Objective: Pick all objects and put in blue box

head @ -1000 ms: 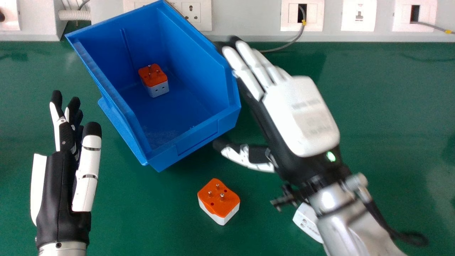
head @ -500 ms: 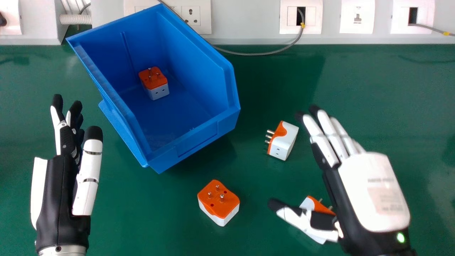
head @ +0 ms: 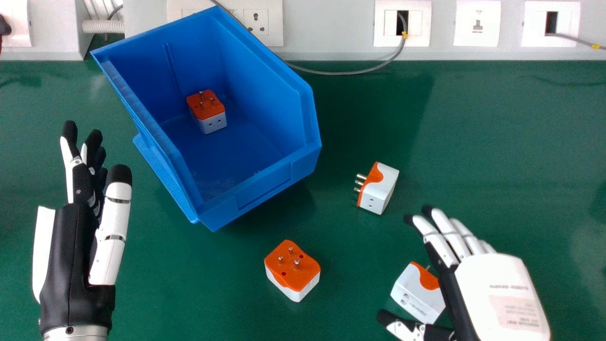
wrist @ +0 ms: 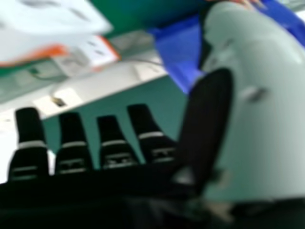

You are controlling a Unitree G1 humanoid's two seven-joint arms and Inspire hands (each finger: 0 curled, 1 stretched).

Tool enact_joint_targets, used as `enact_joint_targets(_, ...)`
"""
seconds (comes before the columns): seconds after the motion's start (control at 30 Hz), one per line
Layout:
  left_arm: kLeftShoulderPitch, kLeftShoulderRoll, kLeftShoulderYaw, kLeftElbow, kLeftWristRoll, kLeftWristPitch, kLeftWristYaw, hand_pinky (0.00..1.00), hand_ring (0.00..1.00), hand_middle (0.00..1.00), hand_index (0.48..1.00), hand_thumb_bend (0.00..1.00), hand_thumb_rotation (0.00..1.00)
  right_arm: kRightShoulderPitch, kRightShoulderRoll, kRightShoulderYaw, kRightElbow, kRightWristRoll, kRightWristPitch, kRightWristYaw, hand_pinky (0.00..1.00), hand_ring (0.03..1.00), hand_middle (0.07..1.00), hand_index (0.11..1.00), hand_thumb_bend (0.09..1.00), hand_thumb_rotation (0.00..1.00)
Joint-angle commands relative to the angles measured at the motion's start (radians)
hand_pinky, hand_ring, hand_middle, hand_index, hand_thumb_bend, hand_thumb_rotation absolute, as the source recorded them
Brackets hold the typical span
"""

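Plug adapter (head: pixel 415 296), white with an orange cap, lies on its side on the green table (head: pixel 497 118), to the right of the blue box (head: pixel 265 182) and nearer the robot than it. The right hand (head: pixel 502 293) is above the table on that same side of the box, palm down, fingers extended and thumb spread well away from them. No object is held in it. The adapter sits between thumb and fingers as seen from the head, partly covered by the hand; whether they touch cannot be determined. Second adapter (head: pixel 380 188), also on its side, is found right of the box, pins directed toward it. Third adapter (head: pixel 291 271) stands pins upward on the near side of the box, apart from its front wall. Fourth adapter (head: pixel 206 111) is inside the box, near its back corner, pins likewise upward. Left hand (head: pixel 78 265) is located to the left of the box, fingers nearly straight, thumb alongside, holding nothing. Beyond the box runs a pale wall panel (head: pixel 326 28) fitted with sockets; a grey cable (head: pixel 341 72) lies along its foot, behind and right of the box.
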Motion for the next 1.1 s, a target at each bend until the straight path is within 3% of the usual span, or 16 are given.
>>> enact_joint_targets(0.0, -0.003, 0.011, 0.007, -0.016, -0.004, -0.014, -0.003, 1.00, 1.00, 1.00, 0.994, 0.34, 0.88, -0.023, 0.008, 0.003, 0.016, -0.012, 0.013, -0.028, 0.72, 0.851, 0.893, 0.836, 0.487, 0.37)
enact_joint_targets(0.07, -0.004, 0.011, 0.010, -0.013, -0.015, -0.016, -0.007, 1.00, 1.00, 1.00, 0.990, 0.34, 0.87, -0.036, 0.013, 0.006, 0.040, -0.013, 0.025, -0.034, 0.71, 0.846, 0.888, 0.837, 0.496, 0.38)
enact_joint_targets(0.2, -0.005, 0.012, 0.014, -0.015, -0.014, -0.008, -0.011, 1.00, 1.00, 1.00, 0.991, 0.30, 0.86, -0.058, 0.013, 0.010, 0.078, -0.009, 0.045, -0.042, 0.71, 0.831, 0.874, 0.835, 0.496, 0.38)
enact_joint_targets(0.3, -0.009, 0.018, 0.019, -0.006, -0.016, -0.017, -0.017, 1.00, 1.00, 1.00, 0.990, 0.31, 0.85, -0.073, 0.017, 0.013, 0.104, -0.007, 0.068, -0.040, 0.70, 0.821, 0.866, 0.835, 0.493, 0.40)
enact_joint_targets(0.37, -0.010, 0.018, 0.020, -0.005, -0.023, -0.015, -0.020, 1.00, 1.00, 1.00, 0.985, 0.32, 0.85, -0.082, 0.022, 0.016, 0.117, -0.007, 0.086, -0.037, 0.70, 0.816, 0.861, 0.833, 0.492, 0.41)
enact_joint_targets(0.43, -0.011, 0.019, 0.023, -0.004, -0.018, -0.015, -0.016, 1.00, 1.00, 1.00, 0.984, 0.32, 0.85, -0.090, 0.025, 0.019, 0.127, -0.008, 0.103, -0.033, 0.69, 0.809, 0.853, 0.826, 0.491, 0.42)
enact_joint_targets(0.5, -0.012, 0.019, 0.023, -0.006, -0.022, -0.014, -0.019, 1.00, 1.00, 1.00, 0.983, 0.33, 0.84, -0.101, 0.029, 0.020, 0.138, -0.002, 0.116, -0.028, 0.68, 0.808, 0.853, 0.827, 0.483, 0.44)
enact_joint_targets(0.53, -0.011, 0.021, 0.023, -0.008, -0.016, -0.013, -0.018, 1.00, 1.00, 1.00, 0.984, 0.33, 0.83, -0.107, 0.031, 0.019, 0.143, 0.004, 0.121, -0.025, 0.68, 0.804, 0.850, 0.825, 0.484, 0.43)
enact_joint_targets(0.77, -0.011, 0.023, 0.025, -0.014, -0.039, -0.005, -0.034, 1.00, 1.00, 1.00, 0.993, 0.33, 0.84, -0.147, 0.033, 0.016, 0.178, 0.025, 0.137, -0.022, 0.66, 0.784, 0.836, 0.812, 0.490, 0.38)
enact_joint_targets(0.93, -0.007, 0.022, 0.025, -0.027, -0.027, 0.003, -0.030, 1.00, 1.00, 1.00, 0.989, 0.33, 0.85, -0.167, 0.033, 0.027, 0.192, 0.021, 0.179, 0.029, 0.67, 0.789, 0.839, 0.810, 0.480, 0.41)
enact_joint_targets(1.07, -0.011, 0.021, 0.024, -0.024, -0.042, -0.001, -0.038, 1.00, 1.00, 1.00, 0.993, 0.31, 0.85, -0.187, 0.037, 0.041, 0.216, 0.013, 0.211, 0.046, 0.67, 0.793, 0.838, 0.806, 0.479, 0.41)
